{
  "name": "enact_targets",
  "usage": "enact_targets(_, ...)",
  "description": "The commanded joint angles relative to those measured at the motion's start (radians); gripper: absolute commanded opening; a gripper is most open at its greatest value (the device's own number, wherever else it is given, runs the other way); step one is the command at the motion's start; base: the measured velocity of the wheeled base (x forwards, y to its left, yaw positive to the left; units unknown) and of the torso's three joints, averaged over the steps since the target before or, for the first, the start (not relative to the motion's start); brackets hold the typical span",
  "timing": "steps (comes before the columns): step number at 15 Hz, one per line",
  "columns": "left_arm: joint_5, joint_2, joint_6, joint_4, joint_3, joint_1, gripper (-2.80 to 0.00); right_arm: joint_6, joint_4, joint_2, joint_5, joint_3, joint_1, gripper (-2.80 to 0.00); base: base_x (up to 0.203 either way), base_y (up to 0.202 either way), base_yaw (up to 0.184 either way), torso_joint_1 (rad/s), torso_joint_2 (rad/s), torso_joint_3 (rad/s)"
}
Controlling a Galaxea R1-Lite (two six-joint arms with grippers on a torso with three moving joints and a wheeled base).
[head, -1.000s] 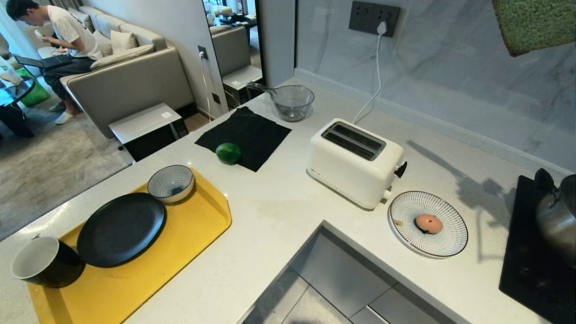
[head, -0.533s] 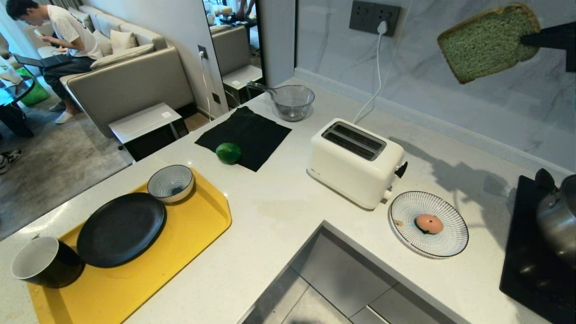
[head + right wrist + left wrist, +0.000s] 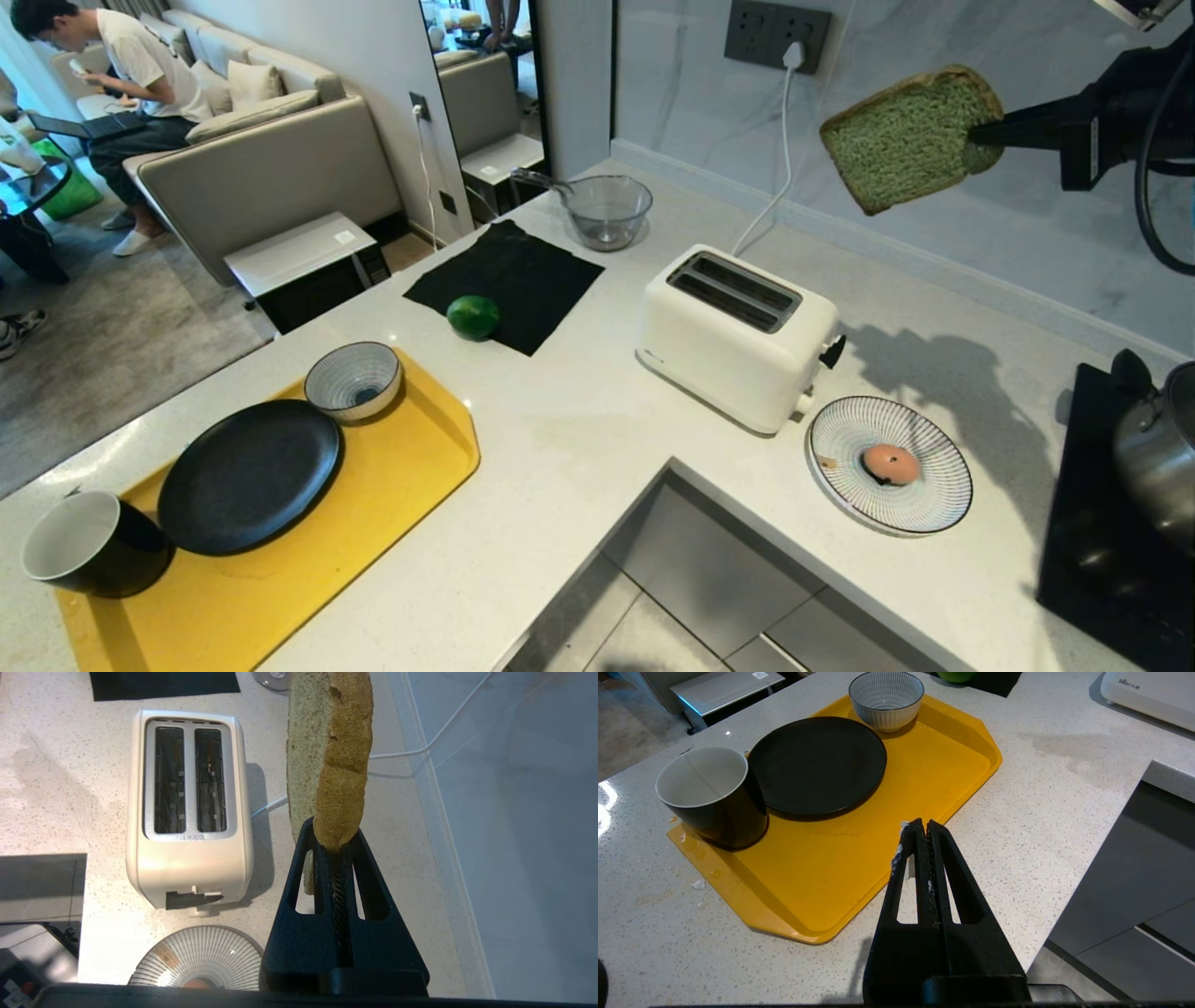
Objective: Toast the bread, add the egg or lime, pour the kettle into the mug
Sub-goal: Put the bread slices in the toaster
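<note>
My right gripper (image 3: pixel 980 135) is shut on the bread (image 3: pixel 906 140), a green slice with a brown crust, held high in the air to the right of and behind the white toaster (image 3: pixel 738 334). In the right wrist view the bread (image 3: pixel 329 760) hangs edge-on beside the toaster (image 3: pixel 189 812), whose two slots are empty. The egg (image 3: pixel 889 463) lies on a striped plate (image 3: pixel 845 434). The lime (image 3: pixel 473 316) rests on a black cloth (image 3: pixel 532 271). The mug (image 3: pixel 89 543) stands on the yellow tray (image 3: pixel 373 504). My left gripper (image 3: pixel 923 826) is shut and empty over the tray's edge. The kettle is out of view.
A black plate (image 3: pixel 248 474) and striped bowl (image 3: pixel 355 379) share the tray. A glass bowl (image 3: pixel 607 211) stands at the back. A steel pot (image 3: pixel 1158 448) sits on a black hob at the right. A person sits on a sofa at the far left.
My right arm has come into the head view and carried the bread down and to the left, closer to the toaster. The left arm has not moved.
</note>
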Motion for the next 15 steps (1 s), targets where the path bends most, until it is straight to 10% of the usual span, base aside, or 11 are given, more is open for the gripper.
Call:
enact_targets(1,0.001,-0.002,0.0,-0.001,0.015,0.0,-2.8,-0.004,0.004,-0.007,-0.018,-0.001,0.032,-2.8,0.0,0.0,0.0,-0.001,0.01,-0.087)
enact_targets(15,0.001,-0.002,0.0,-0.002,0.016,0.0,-2.8,-0.005,0.028,-0.022,-0.068,-0.005,0.102,-2.8,0.0,0.0,0.0,0.002,0.0,-0.088)
